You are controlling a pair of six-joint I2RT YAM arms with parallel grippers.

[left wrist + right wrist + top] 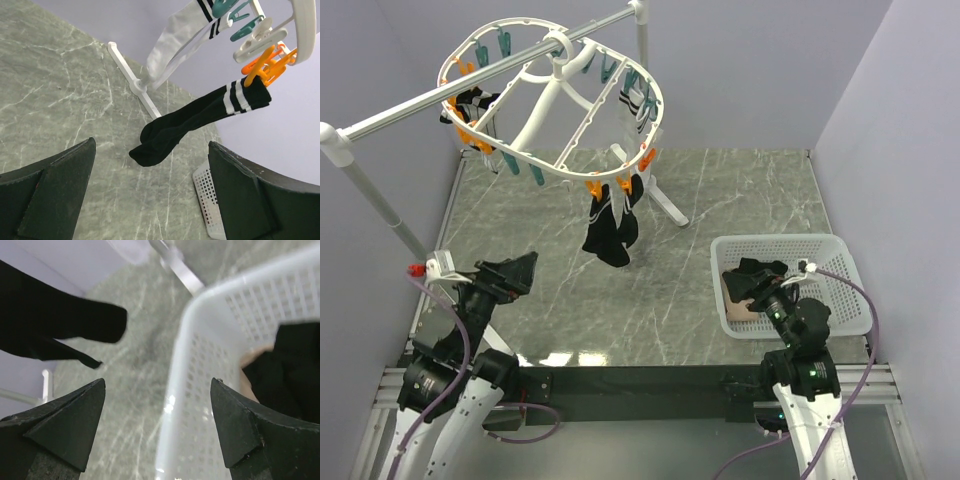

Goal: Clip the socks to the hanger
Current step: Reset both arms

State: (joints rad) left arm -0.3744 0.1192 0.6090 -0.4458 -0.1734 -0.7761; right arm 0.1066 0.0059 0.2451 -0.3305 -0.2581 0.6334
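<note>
The white oval hanger (552, 167) hangs from the rail at the back left, with orange clips (267, 65) and teal clips (245, 27). Black socks (610, 225) dangle from its front clips, and a white striped sock (638, 100) hangs at its right side. In the left wrist view the black sock (190, 122) shows white bands at the cuff. A loose black sock (755, 275) and a pinkish-beige sock (740, 312) lie in the basket. My left gripper (520, 268) (151, 144) stands open and empty, high at the left. My right gripper (752, 290) (159, 381) is open and empty over the basket's left wall.
The white lattice basket (780, 240) (190, 340) sits at the right of the marble table. A silver rail (410, 105) with white joints crosses the back, its white foot (665, 205) resting on the table behind the hanging socks. Purple walls close in at the left, back and right.
</note>
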